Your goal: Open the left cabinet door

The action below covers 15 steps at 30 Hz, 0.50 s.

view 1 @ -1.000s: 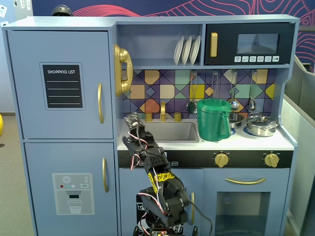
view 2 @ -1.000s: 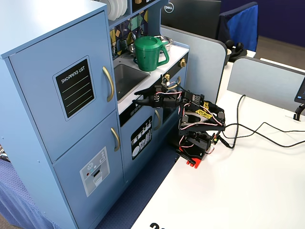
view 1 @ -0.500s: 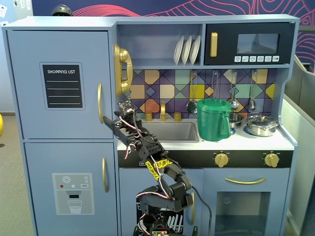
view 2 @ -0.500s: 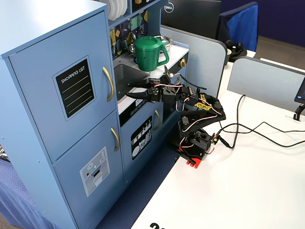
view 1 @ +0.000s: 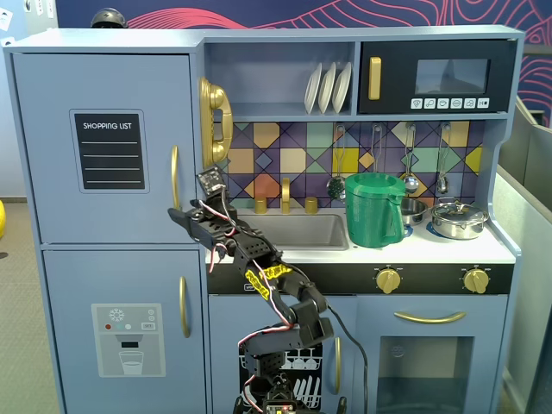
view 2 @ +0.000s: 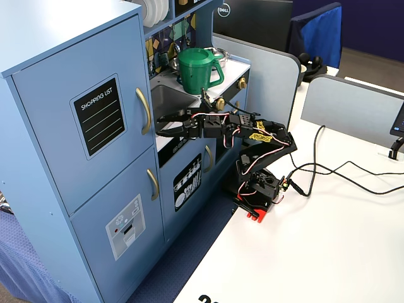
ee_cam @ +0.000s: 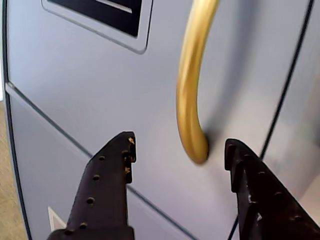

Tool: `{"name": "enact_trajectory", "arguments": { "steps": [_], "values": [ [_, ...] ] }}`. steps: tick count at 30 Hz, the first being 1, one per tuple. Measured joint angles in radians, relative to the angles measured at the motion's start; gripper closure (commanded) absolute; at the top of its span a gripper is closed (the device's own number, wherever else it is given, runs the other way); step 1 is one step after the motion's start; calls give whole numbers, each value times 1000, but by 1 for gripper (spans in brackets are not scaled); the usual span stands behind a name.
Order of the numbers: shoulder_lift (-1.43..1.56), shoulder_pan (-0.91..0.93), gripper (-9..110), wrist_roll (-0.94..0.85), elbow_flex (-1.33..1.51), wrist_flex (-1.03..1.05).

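1. One left cabinet door [view 1: 103,147], pale blue, occupies the upper left of the toy kitchen in a fixed view; it sits flush with the frame, closed
2. It carries one black "SHOPPING LIST" panel [view 1: 109,151] and one curved gold handle [view 1: 175,177] at its right edge
3. One end effector [ee_cam: 179,155] is partly open; in the wrist view its two black fingers [ee_cam: 107,185] flank the handle's lower end without touching it
4. Below sits one second blue door [view 1: 125,332] with a dispenser graphic and its own gold handle
5. Counted on the counter: one green pitcher [view 1: 374,210], two steel pots [view 1: 459,219]; three white plates [view 1: 329,87] stand on the shelf above
6. The arm's base stands on a white tabletop [view 2: 328,240]
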Motion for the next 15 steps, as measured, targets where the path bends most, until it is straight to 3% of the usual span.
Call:
{"name": "enact_trajectory", "arguments": {
  "steps": [15],
  "values": [
    [-155, -41, 87, -28, -130, -106]
  ]
}}
